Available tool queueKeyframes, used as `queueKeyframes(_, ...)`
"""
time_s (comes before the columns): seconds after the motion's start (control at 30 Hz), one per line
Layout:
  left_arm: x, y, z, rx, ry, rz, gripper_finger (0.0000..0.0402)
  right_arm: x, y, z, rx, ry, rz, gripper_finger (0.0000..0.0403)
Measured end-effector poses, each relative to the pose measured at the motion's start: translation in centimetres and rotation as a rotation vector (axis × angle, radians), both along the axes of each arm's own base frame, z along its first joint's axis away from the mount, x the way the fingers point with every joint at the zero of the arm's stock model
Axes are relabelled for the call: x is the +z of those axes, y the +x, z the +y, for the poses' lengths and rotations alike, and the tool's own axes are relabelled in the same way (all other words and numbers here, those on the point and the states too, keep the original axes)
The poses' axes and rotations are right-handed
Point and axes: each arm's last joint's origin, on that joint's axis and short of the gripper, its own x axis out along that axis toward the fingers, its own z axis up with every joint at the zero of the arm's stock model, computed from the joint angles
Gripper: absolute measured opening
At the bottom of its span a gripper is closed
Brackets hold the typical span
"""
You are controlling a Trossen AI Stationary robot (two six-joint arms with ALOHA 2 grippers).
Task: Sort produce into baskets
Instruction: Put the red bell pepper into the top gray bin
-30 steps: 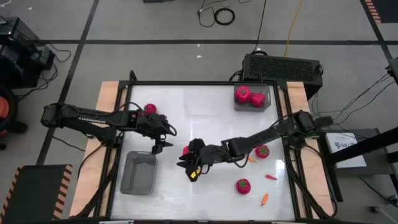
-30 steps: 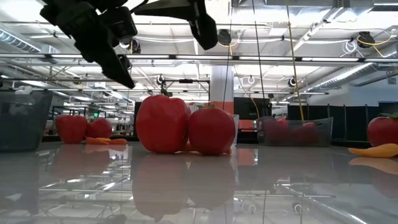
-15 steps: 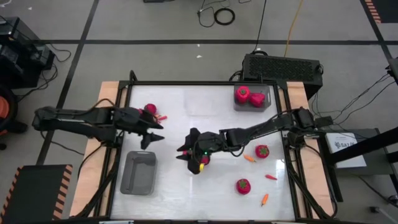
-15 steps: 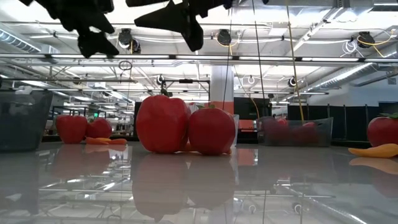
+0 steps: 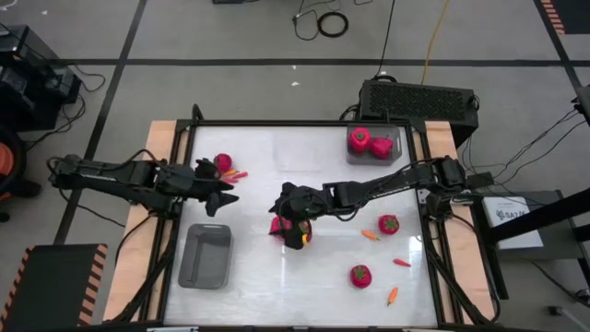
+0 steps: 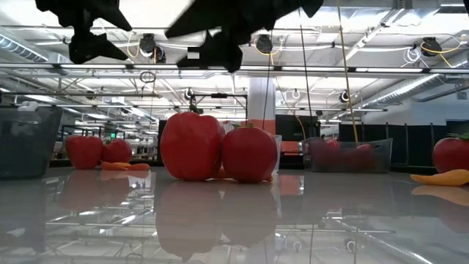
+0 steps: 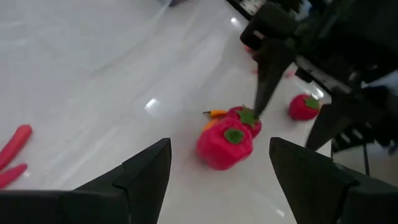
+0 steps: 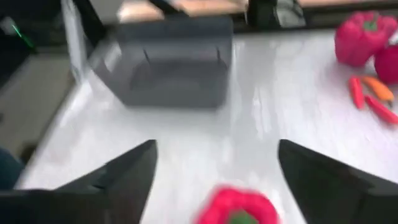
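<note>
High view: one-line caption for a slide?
Right gripper open above two red fruits mid-table; left gripper open near an empty grey tray.

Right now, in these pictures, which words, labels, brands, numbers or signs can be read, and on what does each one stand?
No text can be read with certainty.
White label on the pale box, to the right in the high view: dark print, too small to read.
Small green sign in the room behind, low view: too blurred to read.
Wrist views: no writing shows.
</note>
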Motion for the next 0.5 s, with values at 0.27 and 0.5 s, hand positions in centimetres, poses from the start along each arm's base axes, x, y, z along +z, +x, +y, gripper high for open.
queueKeyframes(0.27,-0.5,0.9,-0.5,0.103,0.010,0.021,0.0279,-1.0,-0.6,-1.2,-0.012,-0.047,0.117,0.0395)
queueKeyframes(0.5,-1.3,2.1,-0.6,0.082,0.112,0.074,0.0279,-1.9,-0.9,-0.8,-0.128,0.101,0.221,0.0392)
